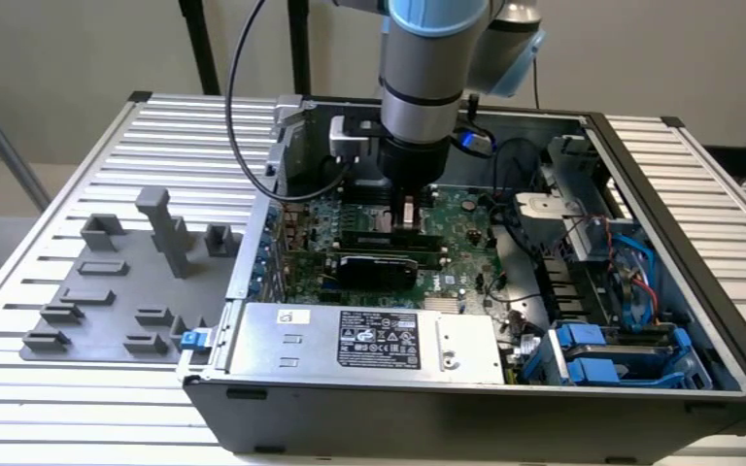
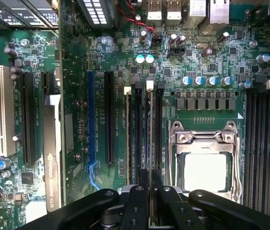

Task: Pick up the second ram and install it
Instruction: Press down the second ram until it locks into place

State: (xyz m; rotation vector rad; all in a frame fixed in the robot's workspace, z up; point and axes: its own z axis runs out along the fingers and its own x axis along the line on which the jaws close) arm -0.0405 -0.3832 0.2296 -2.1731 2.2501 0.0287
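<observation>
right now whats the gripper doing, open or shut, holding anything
Gripper: shut on the second ram, which stands on edge in a memory slot beside the CPU socket on the motherboard.

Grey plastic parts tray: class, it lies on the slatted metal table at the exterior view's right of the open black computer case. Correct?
No, left: the exterior view shows the grey plastic parts tray on the slatted metal table at its left of the open black computer case.
</observation>
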